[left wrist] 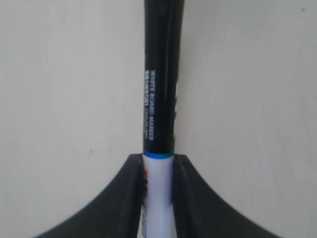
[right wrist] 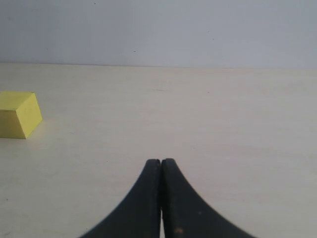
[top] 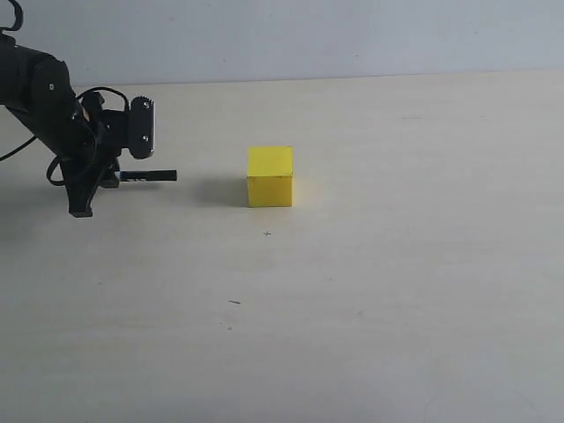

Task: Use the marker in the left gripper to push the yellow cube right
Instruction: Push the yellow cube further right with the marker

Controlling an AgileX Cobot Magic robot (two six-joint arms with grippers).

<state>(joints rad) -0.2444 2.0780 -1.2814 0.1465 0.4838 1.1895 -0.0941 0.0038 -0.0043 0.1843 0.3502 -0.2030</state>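
Tabletop of pale wood [top: 397, 308] spreads under what we see: the black two-fingered left gripper [top: 113, 176] low at its left, the small matte yellow cube [top: 270, 176] near the middle, and the slim black-and-white marker [top: 152, 176] clamped level in that gripper, aimed at the cube for a rightward shove, nothing between them.

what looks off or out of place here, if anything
Nothing stands out. The marker sits straight in the left pincer, the cube rests flat, apart from it, and the right pincer is shut and empty.
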